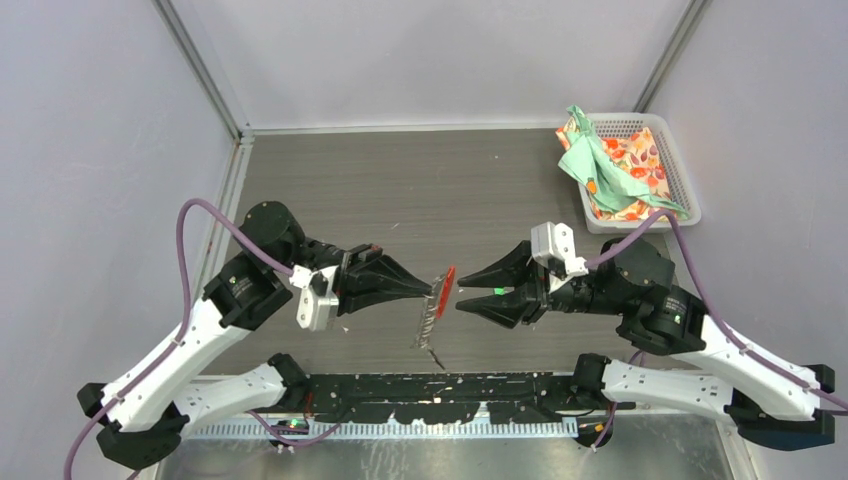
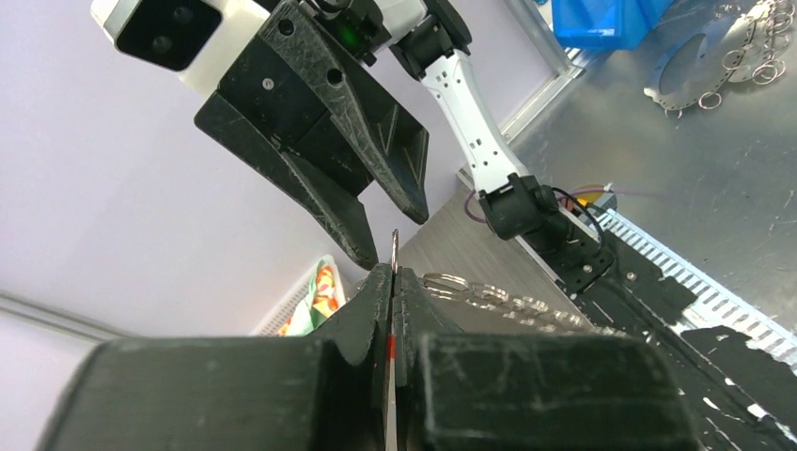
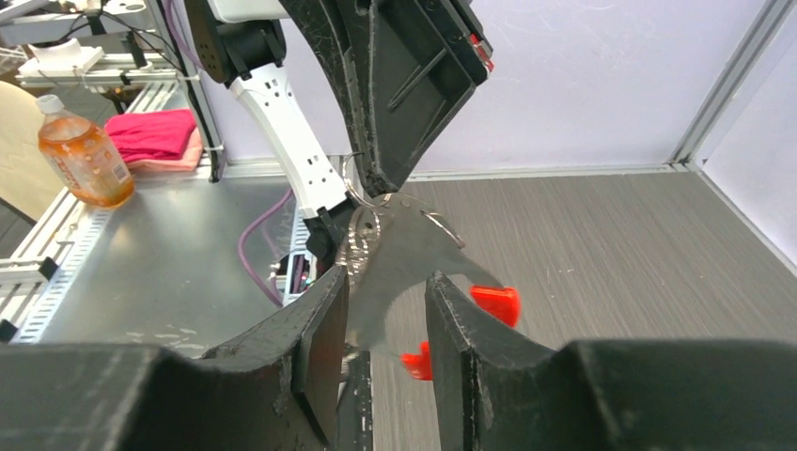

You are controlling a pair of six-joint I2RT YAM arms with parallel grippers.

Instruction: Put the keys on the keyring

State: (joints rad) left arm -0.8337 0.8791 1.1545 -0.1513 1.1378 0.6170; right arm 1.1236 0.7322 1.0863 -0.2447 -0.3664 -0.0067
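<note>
Left claw (image 1: 430,290) pinched keyring (image 1: 427,320) at its edge away from the red tabs, chain hanging toward bench (image 1: 400,190); right claw (image 1: 460,296), spread, faced it, just beside.

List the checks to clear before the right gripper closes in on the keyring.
1. Left gripper shut on the keyring: ok.
2. Right gripper open: ok.
3. Right gripper facing the red tab, not touching it: ok.
4. Keyring's lower end off the table: ok.
5. Keys located: cannot tell; none clearly visible in any view.
</note>
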